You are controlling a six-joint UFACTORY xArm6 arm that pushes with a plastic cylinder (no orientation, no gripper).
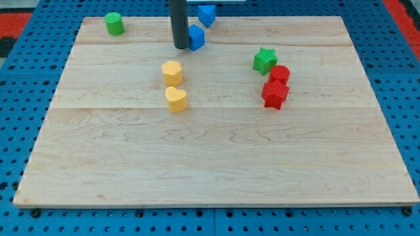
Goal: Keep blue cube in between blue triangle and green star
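The blue cube (197, 37) sits near the view's top centre of the wooden board. The blue triangle (207, 14) lies just above and right of it, at the board's top edge. The green star (264, 60) is further right and lower. My tip (181, 46) rests on the board right against the blue cube's left side, and the rod rises out of the view's top.
A green cylinder (114, 23) stands at the top left. A yellow hexagon (172, 72) and a yellow heart (176, 99) sit left of centre. A red cylinder (279, 75) and a red star (275, 94) lie just below the green star.
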